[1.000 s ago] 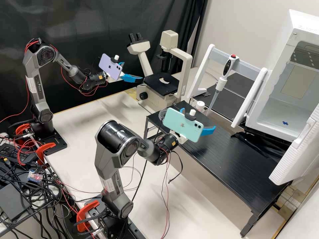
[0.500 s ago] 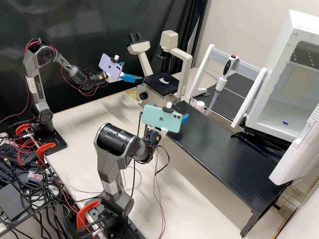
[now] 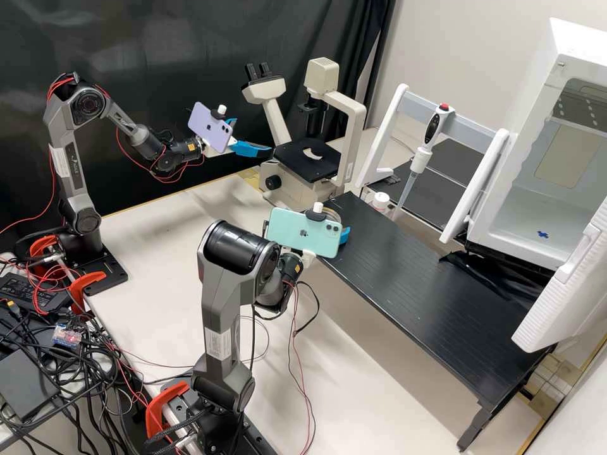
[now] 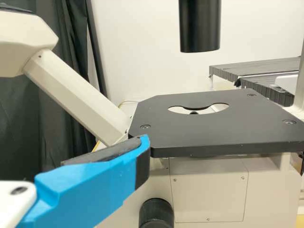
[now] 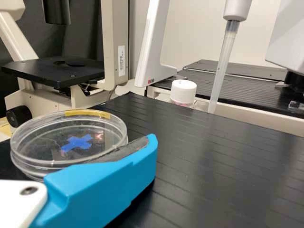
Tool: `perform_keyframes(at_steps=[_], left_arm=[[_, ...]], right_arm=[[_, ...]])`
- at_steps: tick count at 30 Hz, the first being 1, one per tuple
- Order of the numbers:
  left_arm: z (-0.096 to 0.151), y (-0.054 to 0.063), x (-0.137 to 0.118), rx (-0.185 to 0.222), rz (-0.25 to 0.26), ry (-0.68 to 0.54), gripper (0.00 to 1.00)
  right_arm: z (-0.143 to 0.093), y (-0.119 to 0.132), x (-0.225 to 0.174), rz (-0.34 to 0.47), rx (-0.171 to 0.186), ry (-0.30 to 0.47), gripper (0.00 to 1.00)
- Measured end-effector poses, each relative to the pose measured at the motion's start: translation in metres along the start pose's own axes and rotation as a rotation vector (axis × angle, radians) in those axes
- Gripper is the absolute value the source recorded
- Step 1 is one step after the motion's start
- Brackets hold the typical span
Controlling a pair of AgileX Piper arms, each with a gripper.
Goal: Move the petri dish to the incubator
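Beside the open right end effector (image 3: 344, 236), a blue cross (image 5: 77, 142) shows through the clear petri dish (image 5: 47, 135).

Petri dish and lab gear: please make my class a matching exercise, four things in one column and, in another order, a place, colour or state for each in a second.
Things
1. Petri dish
2. Microscope stage
3. Bottle cap
4. Pipette

Places, colours, states
A. Round and white
B. Mounted on a stand, its tip pointing down
C. Clear, right beside a blue finger
D. Flat and black, with an opening in it

Right pairs: 1-C, 2-D, 3-A, 4-B
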Motion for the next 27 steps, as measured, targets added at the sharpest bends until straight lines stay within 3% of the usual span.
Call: perform_keyframes(at_steps=[27], left_arm=[[0.0000,0.0000,0.0000,0.000,0.000,0.000,1.00]], right_arm=[[0.0047,-0.0012,0.0014,0.000,0.000,-0.010,0.00]])
